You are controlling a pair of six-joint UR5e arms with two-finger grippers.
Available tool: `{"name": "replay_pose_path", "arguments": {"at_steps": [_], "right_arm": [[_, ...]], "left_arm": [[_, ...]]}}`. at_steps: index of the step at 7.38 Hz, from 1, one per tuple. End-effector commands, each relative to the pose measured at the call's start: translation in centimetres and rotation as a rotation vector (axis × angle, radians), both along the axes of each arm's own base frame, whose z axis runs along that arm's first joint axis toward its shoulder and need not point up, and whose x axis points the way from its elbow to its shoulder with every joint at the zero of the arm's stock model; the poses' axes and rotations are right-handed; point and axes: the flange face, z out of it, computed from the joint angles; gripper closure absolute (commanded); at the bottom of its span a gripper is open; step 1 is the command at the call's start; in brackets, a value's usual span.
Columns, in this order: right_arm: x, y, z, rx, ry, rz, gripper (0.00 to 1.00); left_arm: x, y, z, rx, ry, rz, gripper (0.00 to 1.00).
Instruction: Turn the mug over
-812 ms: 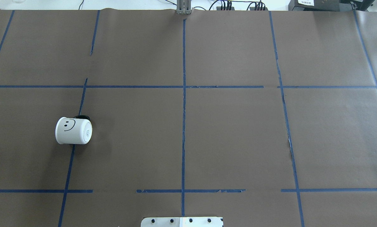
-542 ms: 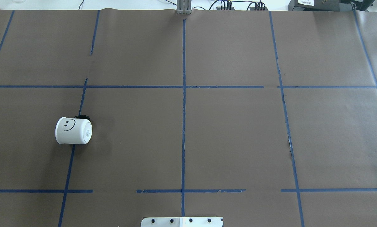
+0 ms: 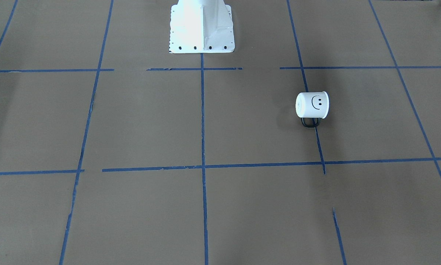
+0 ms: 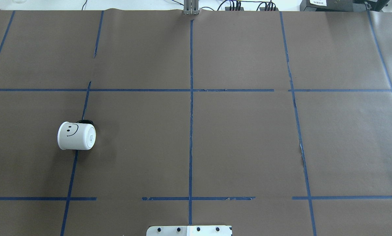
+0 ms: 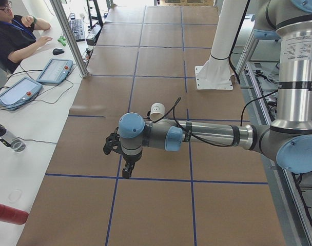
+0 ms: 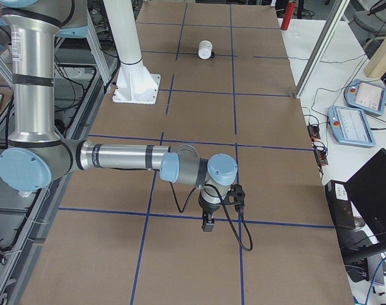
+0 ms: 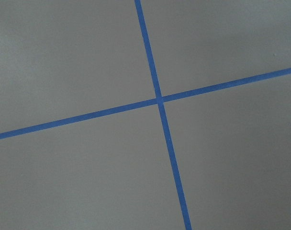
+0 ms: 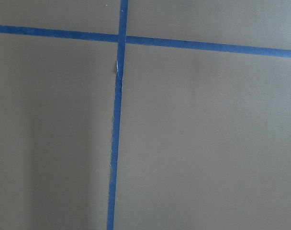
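The mug [image 4: 76, 136] lies on its side on the robot's left half of the table [image 4: 248, 147], across one of the blue tape lines [image 4: 191, 131]. Its flat bottom faces the table's middle, so its mouth faces the left end. The smiley face [image 4: 72, 130] is turned up, and the black handle [image 4: 85, 122] sticks out low on the far side, away from the robot. Lying like this, with the handle out to one side, the mug probably won't roll. It needs tipping a quarter turn to stand.

Nothing touches it. The left gripper [image 5: 126, 174] hangs pointing down over the paper, nearer the table's left end than the mug and apart from it. The right gripper [image 6: 207, 227] hangs the same way, well apart at the right end. Each shows only in a side view, so whether the fingers are spread or closed cannot be told. Both wrist cameras show only bare paper and a tape crossing, so neither gripper is aimed at the mug yet.

The task looks unstarted. The left arm is the closer one and seems the natural choice for the reach.
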Motion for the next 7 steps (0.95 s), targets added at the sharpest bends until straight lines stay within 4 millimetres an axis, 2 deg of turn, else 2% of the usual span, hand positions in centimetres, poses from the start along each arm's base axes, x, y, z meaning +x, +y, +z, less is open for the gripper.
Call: {"name": "replay_pose_path", "arguments": {"at_steps": [1, 3, 5, 6, 7], "right_arm": [[0.0, 0.0, 0.0, 0.0, 0.0, 0.0, 0.0], [0.0, 0.0, 0.0, 0.0, 0.0, 0.0, 0.0], [0.1, 0.0, 0.0, 0.0, 0.0, 0.002, 0.0], [0.0, 0.0, 0.0, 0.0, 0.0, 0.0, 0.0], [0.0, 0.0, 0.0, 0.0, 0.0, 0.0, 0.0]], "left_arm": [[0.3, -0.2, -0.4, 0.027, 0.01, 0.011, 0.0], [1.8, -0.8, -1.6, 0.08, 0.047, 0.038, 0.0], [3.0, -1.0, -2.9, 0.113, 0.094, -0.01, 0.0], [6.0, -1.3, -3.6, 0.075, 0.12, -0.028, 0.0], [10.5, -1.4, -4.7, 0.019, 0.162, -0.053, 0.0]]}}
